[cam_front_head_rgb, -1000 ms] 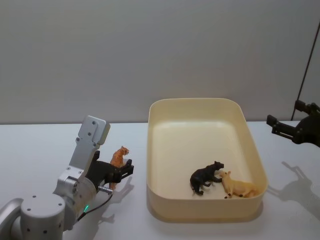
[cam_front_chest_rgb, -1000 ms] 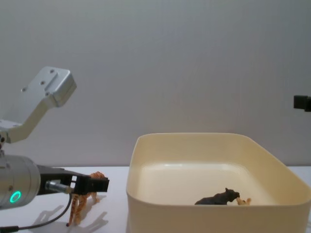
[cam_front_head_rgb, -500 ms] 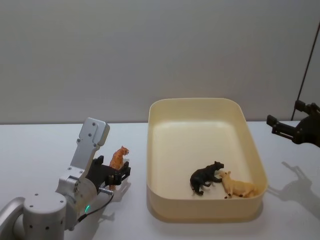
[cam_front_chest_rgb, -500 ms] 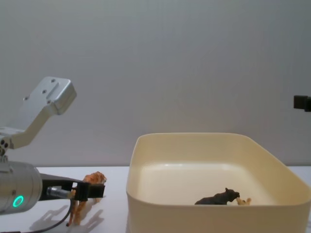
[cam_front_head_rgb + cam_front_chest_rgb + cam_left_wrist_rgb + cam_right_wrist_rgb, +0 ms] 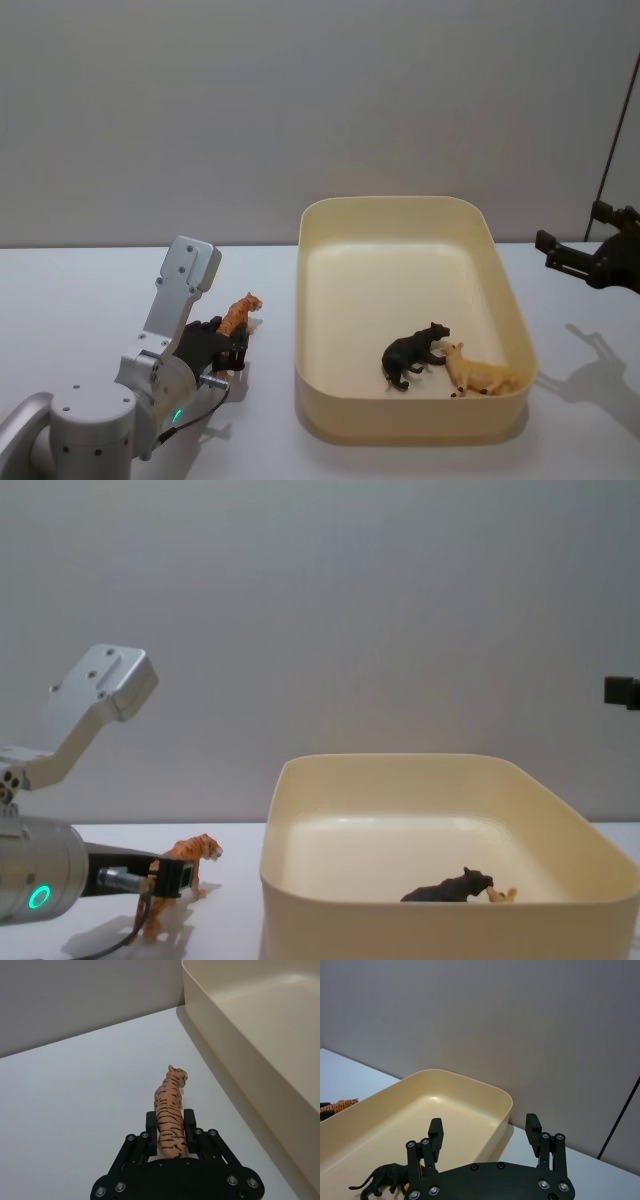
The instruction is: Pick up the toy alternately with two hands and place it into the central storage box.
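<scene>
At the lower left of the head view, the left gripper (image 5: 228, 345) reaches low over the white table (image 5: 90, 300), its fingers closed on the hindquarters of one orange striped toy tiger (image 5: 170, 1112) standing just left of the storage box (image 5: 500, 300). At the right edge, the right gripper (image 5: 484, 1135) hangs raised, fingers spread and empty. Two toys lie in the box: a black panther (image 5: 410, 353) and a tan animal (image 5: 478, 372), touching.

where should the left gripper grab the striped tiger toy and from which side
Grip the tiger across its flanks at the rear half of the body, coming from behind along the table. It stands upright, head pointing away from the left gripper, so the narrow striped torso fits between the fingers, one per side, as the left wrist view shows. The storage box wall stands on its right.
</scene>
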Motion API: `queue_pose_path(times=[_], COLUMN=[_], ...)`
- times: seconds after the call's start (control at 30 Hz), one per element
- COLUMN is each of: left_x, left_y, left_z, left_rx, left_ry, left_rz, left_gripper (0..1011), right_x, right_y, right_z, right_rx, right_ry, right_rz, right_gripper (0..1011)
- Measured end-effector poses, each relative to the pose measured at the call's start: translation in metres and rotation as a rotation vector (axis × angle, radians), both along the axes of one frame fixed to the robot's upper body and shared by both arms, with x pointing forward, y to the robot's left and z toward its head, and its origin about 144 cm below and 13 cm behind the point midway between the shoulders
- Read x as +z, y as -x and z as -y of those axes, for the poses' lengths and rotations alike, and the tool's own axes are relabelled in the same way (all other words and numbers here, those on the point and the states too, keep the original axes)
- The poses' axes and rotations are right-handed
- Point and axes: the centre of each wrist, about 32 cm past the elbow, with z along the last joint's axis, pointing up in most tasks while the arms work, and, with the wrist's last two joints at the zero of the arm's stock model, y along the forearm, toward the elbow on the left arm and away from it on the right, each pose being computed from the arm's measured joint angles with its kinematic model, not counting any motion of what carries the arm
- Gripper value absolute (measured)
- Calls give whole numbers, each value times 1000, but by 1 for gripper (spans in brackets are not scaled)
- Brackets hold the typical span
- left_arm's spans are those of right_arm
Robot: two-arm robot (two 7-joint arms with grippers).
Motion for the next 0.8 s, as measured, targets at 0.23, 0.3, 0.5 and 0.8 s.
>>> queue_pose_path(times=[0.23, 0.3, 0.5, 0.8], left_x=[0, 0, 4, 18], left_y=[0, -1, -3, -11], left_z=[0, 0, 1, 4], left_rx=[0, 0, 3, 21], left_ry=[1, 2, 4, 5], left_rz=[-1, 0, 33, 133], left_gripper=[288, 288, 288, 288], right_x=[0, 0, 0, 0], right_y=[0, 0, 0, 0], right_z=[0, 0, 0, 0], right_rx=[0, 0, 0, 0], right_ry=[0, 0, 0, 0], right_rz=[0, 0, 0, 0], right_gripper=[1001, 1001, 1001, 1001])
